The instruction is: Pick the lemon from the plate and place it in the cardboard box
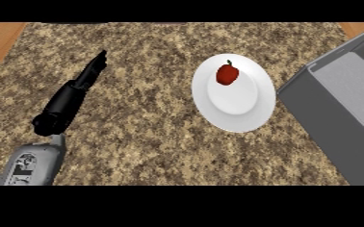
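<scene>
Right now a white round plate [235,96] sits on the speckled brown granite counter [142,125], and every other place is told from that plate. On the plate, toward its far rim and a little left of its middle, lies a small red fruit with a green stem [227,73]; it looks like a red pepper or similar, not a yellow lemon, and nothing touches it. Just beside the plate on its right, apart from the rim by a narrow strip of counter, stands a grey box [320,120] with straight walls, turned at an angle so one corner points toward the plate; its right part runs off the picture's edge, and its paler inner floor shows. Well to the left of the plate is the left hand [78,89], black, on a grey forearm [32,166] that comes up from the lower left. Its fingers are stretched out straight and together, pointing away toward the far side of the counter, holding nothing and well apart from the plate and the fruit. Beyond the counter's far corners, strips of light wood [10,33] show at the left and right
</scene>
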Controlling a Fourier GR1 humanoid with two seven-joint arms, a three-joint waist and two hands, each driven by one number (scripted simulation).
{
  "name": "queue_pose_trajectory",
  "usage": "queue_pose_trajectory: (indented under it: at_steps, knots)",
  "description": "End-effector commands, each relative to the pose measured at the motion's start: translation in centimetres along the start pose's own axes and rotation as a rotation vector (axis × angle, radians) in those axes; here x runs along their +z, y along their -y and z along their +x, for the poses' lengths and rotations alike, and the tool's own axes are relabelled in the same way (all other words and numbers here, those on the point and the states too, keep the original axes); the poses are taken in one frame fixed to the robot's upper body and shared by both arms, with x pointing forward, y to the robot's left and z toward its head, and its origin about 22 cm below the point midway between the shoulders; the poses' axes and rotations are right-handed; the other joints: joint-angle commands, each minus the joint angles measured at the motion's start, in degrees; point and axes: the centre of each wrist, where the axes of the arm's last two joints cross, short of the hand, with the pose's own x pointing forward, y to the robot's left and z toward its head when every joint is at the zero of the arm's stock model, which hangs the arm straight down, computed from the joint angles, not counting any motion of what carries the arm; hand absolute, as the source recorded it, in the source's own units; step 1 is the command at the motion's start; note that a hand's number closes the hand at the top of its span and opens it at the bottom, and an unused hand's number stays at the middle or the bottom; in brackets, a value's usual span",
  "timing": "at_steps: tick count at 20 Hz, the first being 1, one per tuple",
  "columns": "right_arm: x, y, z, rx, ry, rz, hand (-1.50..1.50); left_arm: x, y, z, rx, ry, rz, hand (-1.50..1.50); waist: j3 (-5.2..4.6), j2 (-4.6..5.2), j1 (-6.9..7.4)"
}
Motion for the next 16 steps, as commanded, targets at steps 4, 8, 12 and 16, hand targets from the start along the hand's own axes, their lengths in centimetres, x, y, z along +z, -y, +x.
queue_pose_trajectory:
  at_steps: [4, 8, 12, 16]
  knots:
    - [-0.9, -0.3, -6.0, 0.055, -0.086, 0.233, 1.50, 0.3, -1.4, 0.5, -0.006, 0.000, -0.014, 0.00, 0.01, -0.10, 0.07]
    - [-1.6, -1.0, -6.0, -0.009, 0.052, 0.307, -1.50, 1.6, -0.9, -0.6, 0.014, -0.014, -0.017, 0.00, 0.01, -0.07, 0.36]
    - [-1.4, 1.7, -6.7, -0.146, 0.221, 0.197, -1.50, 1.2, -2.1, -0.7, 0.008, -0.019, 0.001, 0.00, 0.02, -0.09, -0.07]
    - [-2.2, 1.4, -5.9, -0.616, 0.314, -0.007, -1.50, 1.0, -0.9, -0.3, -0.002, -0.008, 0.008, 0.00, 0.14, -0.45, -0.49]
